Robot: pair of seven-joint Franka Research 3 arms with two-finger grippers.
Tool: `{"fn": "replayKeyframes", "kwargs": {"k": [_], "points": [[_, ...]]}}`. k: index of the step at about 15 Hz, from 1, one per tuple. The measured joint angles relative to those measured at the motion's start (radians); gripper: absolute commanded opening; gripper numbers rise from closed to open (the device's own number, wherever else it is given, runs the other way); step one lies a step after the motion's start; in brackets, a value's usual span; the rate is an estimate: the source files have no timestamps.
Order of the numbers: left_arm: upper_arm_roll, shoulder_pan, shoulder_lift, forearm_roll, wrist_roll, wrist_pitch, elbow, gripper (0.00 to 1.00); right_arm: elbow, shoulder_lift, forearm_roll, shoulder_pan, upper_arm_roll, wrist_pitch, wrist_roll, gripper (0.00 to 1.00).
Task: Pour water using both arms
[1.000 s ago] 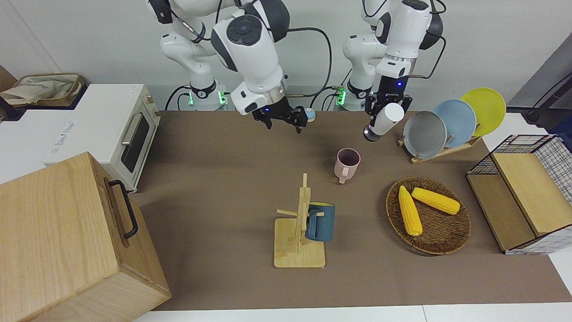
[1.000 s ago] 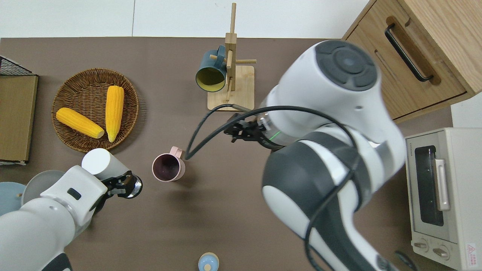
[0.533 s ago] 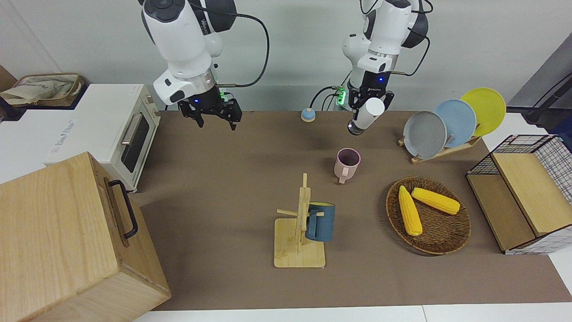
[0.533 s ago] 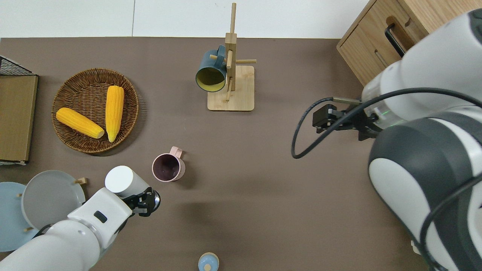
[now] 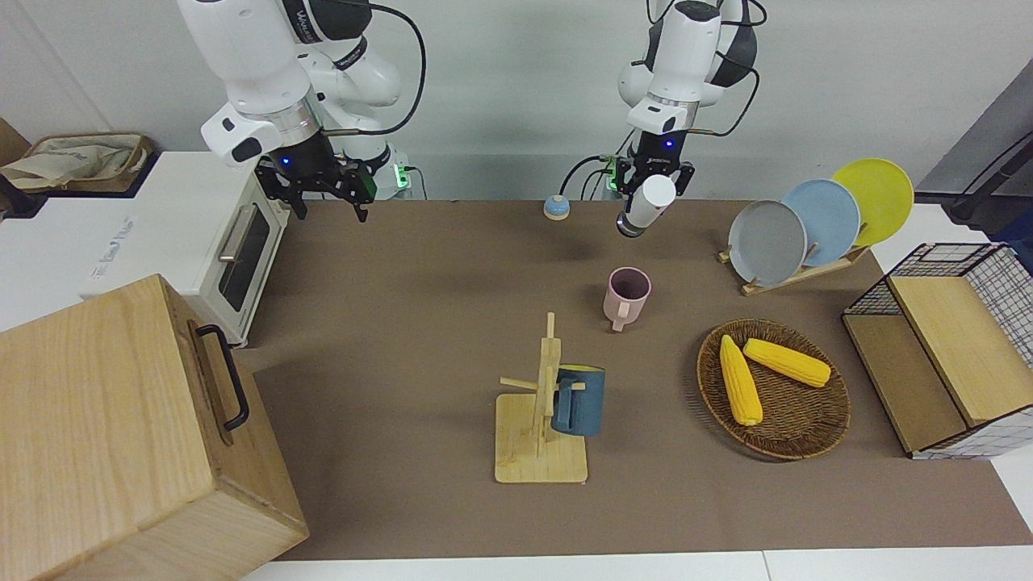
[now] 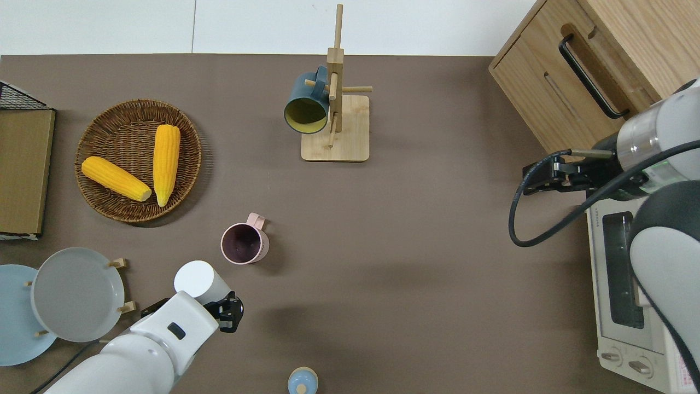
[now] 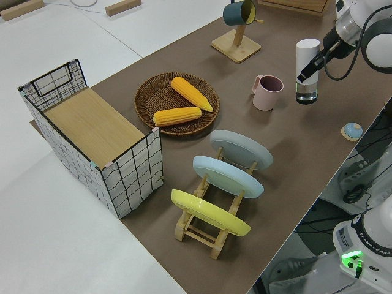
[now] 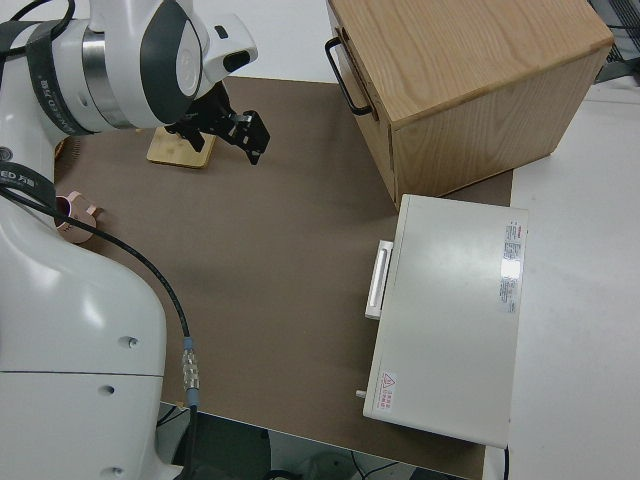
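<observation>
The left gripper is clamped on a white bottle with a clear base, which hangs almost upright in the air over bare table, close to the pink mug and on its robot-ward side. The mug stands upright on the brown table, mouth open, handle pointing away from the robots. A small blue cap lies nearer the robots, but the bottle's white top looks closed. The right gripper hovers empty with its jaws spread, at the right arm's end of the table, over the edge by the white toaster oven.

Judging by this, the pour is done or not yet begun. To pour well, bring the bottle's mouth over the mug's opening before tilting, then tip slowly so the stream lands inside, clear of the rim.
</observation>
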Motion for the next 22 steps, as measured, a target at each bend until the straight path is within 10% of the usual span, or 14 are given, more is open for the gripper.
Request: {"fn": "replayKeyframes", "kwargs": {"k": [14, 22], "points": [[-0.008, 0.002, 0.244, -0.003, -0.01, 0.015, 0.085, 0.06, 0.0, -0.01, -0.049, -0.023, -0.022, -0.006, -0.104, 0.992], [0.005, 0.027, 0.369, 0.014, -0.01, -0.154, 0.205, 0.06, 0.0, -0.024, -0.049, 0.163, -0.286, -0.006, -0.193, 0.992]]}}
